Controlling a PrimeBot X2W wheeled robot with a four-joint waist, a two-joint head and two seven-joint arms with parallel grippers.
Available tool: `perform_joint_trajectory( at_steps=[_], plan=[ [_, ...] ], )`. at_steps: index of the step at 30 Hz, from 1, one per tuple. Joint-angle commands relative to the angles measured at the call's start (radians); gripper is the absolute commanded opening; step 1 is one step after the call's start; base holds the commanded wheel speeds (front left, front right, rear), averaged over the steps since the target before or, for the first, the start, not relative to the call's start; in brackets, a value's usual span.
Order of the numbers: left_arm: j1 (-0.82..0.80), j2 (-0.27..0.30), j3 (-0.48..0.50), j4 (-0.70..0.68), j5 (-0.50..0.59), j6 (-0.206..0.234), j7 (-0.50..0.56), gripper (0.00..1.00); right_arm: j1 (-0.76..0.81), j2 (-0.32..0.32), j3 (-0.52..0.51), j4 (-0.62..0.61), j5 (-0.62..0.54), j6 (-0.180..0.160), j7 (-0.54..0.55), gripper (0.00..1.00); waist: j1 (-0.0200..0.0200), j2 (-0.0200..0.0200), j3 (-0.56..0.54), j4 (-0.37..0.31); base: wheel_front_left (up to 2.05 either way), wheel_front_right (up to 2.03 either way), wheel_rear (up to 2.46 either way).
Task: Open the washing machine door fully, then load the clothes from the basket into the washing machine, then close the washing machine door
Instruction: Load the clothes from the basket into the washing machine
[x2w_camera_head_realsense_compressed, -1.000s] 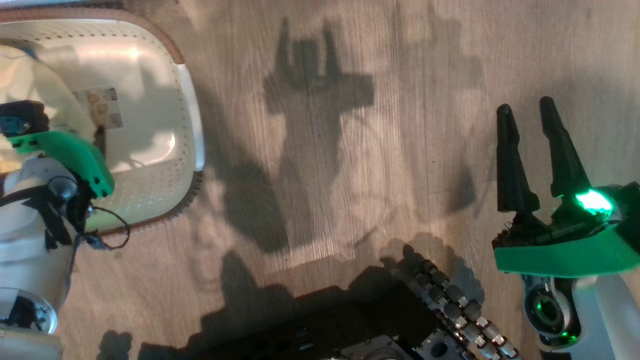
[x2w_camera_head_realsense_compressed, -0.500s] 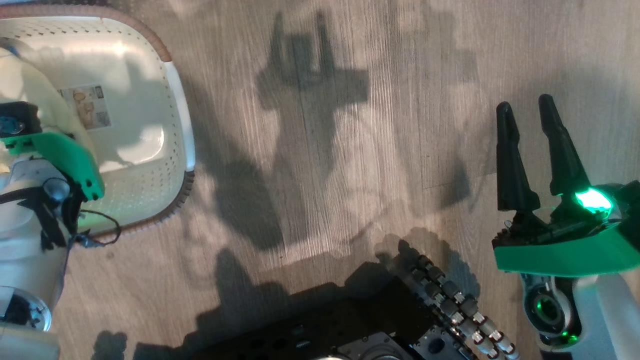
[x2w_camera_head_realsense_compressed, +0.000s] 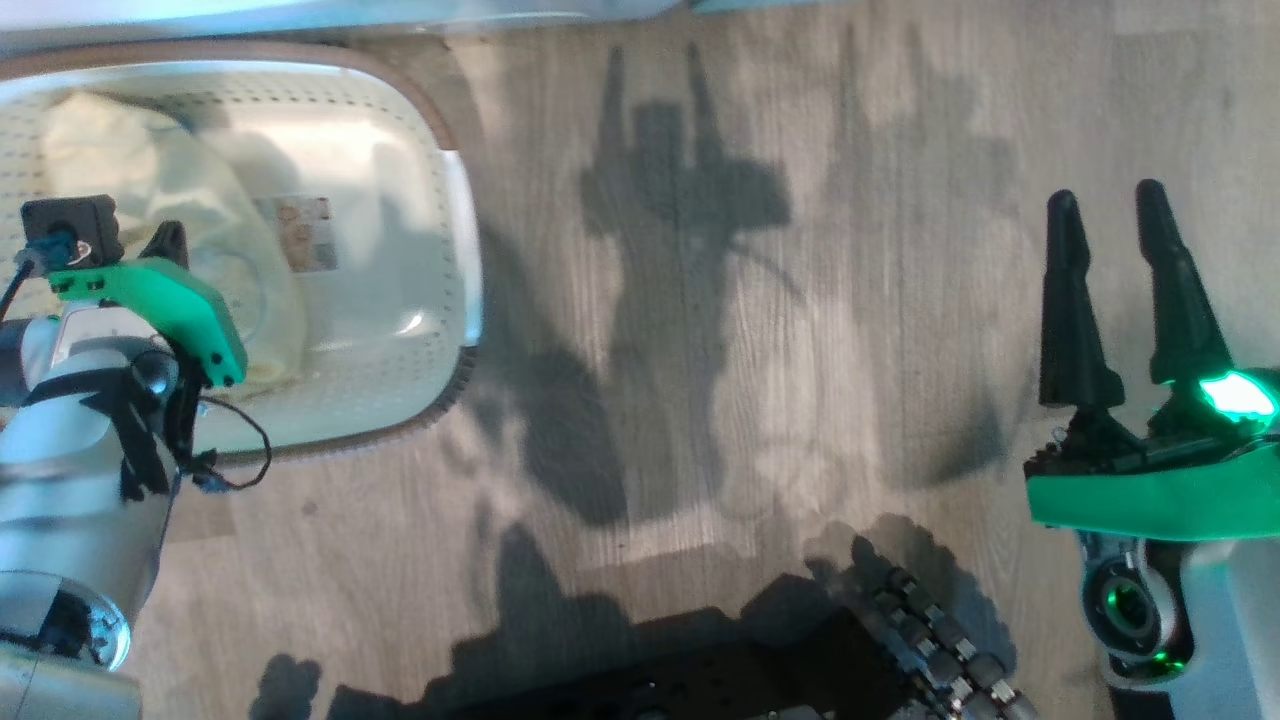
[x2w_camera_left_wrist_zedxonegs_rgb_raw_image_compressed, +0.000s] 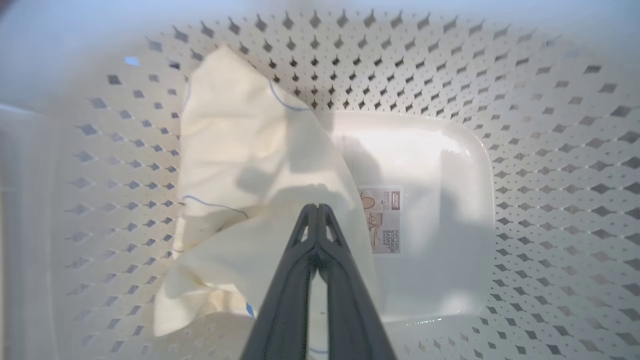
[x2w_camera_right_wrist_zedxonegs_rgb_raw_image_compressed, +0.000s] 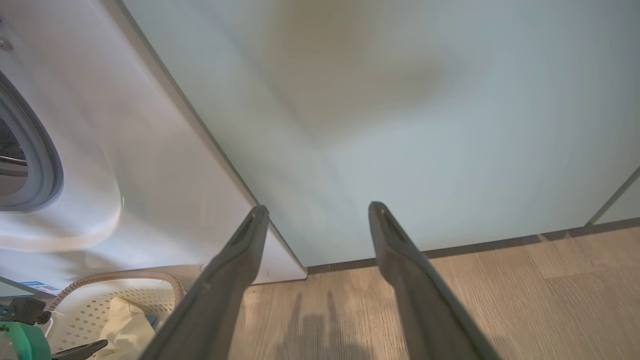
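The clothes (x2w_camera_left_wrist_zedxonegs_rgb_raw_image_compressed: 250, 165), pale yellow with thin blue lines, lie heaped against one side wall of the basket (x2w_camera_left_wrist_zedxonegs_rgb_raw_image_compressed: 550, 150), right under the left gripper (x2w_camera_left_wrist_zedxonegs_rgb_raw_image_compressed: 316, 207). Its jaws are pressed together, tips at the garment's edge beside the bottom label (x2w_camera_left_wrist_zedxonegs_rgb_raw_image_compressed: 382, 220); no fabric is pinched. The right gripper (x2w_camera_head_realsense_compressed: 1105, 200) hovers spread wide, empty, over the wooden floor (x2w_camera_head_realsense_compressed: 700, 350), facing the pale cabinet (x2w_camera_right_wrist_zedxonegs_rgb_raw_image_compressed: 400, 125) beside the washing machine (x2w_camera_right_wrist_zedxonegs_rgb_raw_image_compressed: 150, 175)

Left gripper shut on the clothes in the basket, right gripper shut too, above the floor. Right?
No: the right gripper is open, fingers apart, per the right wrist view. The left gripper is shut, yes, but above the clothes in the basket, not on them.
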Motion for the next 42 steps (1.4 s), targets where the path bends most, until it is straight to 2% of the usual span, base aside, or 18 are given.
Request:
perform_joint_trajectory(
  at_steps=[1,6,13,14,22,31,32,33,34,35,42],
  plan=[
    [0.046,0.042,0.026,-0.016,0.006,0.006,-0.01,0.0,0.037,-0.015,0.008,-0.026,-0.009,-0.003,-0.006,1.0,0.0001,0.0,-0.023,0.026,0.0,0.0,0.0],
    [0.101,0.06,0.063,-0.195,0.036,0.034,-0.013,0.0,0.039,-0.015,-0.013,-0.019,-0.025,-0.003,-0.006,1.0,0.0001,0.0,-0.05,0.053,0.0,0.0,0.0],
    [0.273,0.035,0.154,-0.541,0.112,0.094,-0.013,0.0,0.059,-0.015,-0.052,-0.008,-0.067,-0.003,-0.006,1.0,0.0001,0.0,-0.122,0.103,0.0,0.0,0.0],
    [0.273,0.035,0.154,-0.541,0.112,0.094,-0.013,0.0,0.059,-0.015,-0.052,-0.008,-0.067,-0.003,-0.006,1.0,0.0001,0.0,-0.122,0.103,0.0,0.0,0.0],
    [0.479,-0.031,0.222,-0.868,0.198,0.126,-0.013,0.0,0.099,-0.015,-0.071,0.01,-0.126,-0.003,-0.006,1.0,0.0001,0.0,-0.251,0.171,0.0,0.0,0.0],
    [0.652,-0.101,0.25,-1.108,0.262,0.157,-0.013,0.0,0.166,-0.015,-0.075,0.048,-0.175,-0.003,-0.006,1.0,0.0001,0.0,-0.433,0.236,0.0,0.0,0.0],
    [0.667,-0.107,0.252,-1.127,0.265,0.161,-0.013,0.1,0.172,-0.015,-0.072,0.053,-0.178,-0.003,-0.006,1.0,0.0001,0.0,-0.451,0.24,0.0,0.0,0.0],
    [0.682,-0.111,0.252,-1.141,0.268,0.165,-0.013,0.42,0.178,-0.015,-0.07,0.058,-0.181,-0.003,-0.006,1.0,0.0001,0.0,-0.471,0.245,0.0,0.0,0.0],
    [0.699,-0.113,0.252,-1.152,0.27,0.169,-0.013,0.91,0.185,-0.015,-0.068,0.063,-0.183,-0.003,-0.006,1.0,0.0001,0.0,-0.49,0.248,0.0,0.0,0.0],
    [0.713,-0.115,0.253,-1.166,0.272,0.173,-0.013,1.0,0.192,-0.015,-0.064,0.069,-0.187,-0.003,-0.006,1.0,0.0001,0.0,-0.509,0.252,0.0,0.0,0.0],
    [0.826,-0.102,0.247,-1.251,0.293,0.202,0.005,1.0,0.245,-0.015,-0.037,0.103,-0.193,-0.003,-0.006,1.0,0.0001,0.0,-0.638,0.261,0.0,0.0,0.0]
  ],
)
